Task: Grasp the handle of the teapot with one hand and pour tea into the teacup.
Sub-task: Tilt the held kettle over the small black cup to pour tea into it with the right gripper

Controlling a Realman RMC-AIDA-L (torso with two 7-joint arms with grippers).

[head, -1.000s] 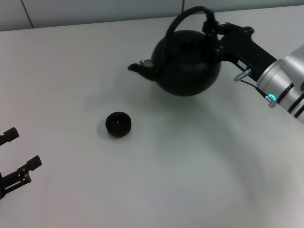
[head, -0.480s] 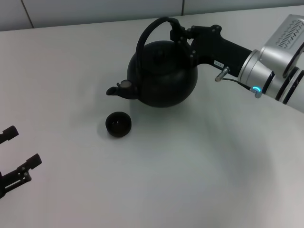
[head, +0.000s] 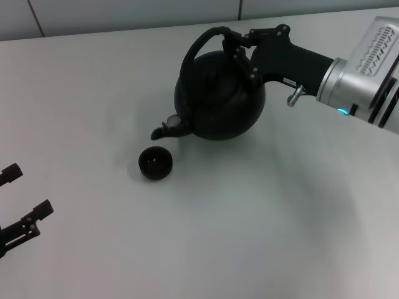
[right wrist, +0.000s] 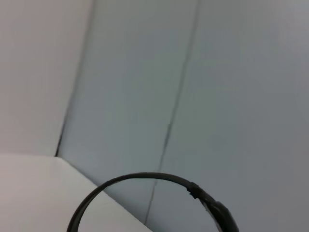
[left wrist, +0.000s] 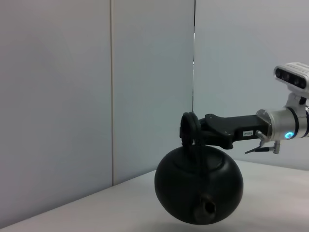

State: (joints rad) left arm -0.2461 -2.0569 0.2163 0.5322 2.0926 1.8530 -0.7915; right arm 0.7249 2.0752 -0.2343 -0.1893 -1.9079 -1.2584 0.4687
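Head view: white table [head: 249, 237] meets pale wall panels [head: 124, 12].

White matte tabletop [head: 249, 237] across the whole work area, unmarked. Behind it, pale grey wall panels [left wrist: 145, 87] split by thin vertical seams, one dark seam [right wrist: 174, 111] running upward.

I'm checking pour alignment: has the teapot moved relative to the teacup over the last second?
Yes. Carried by the right gripper at its handle, the teapot has swung left and nearer; its spout now tips down just above the unmoved teacup.
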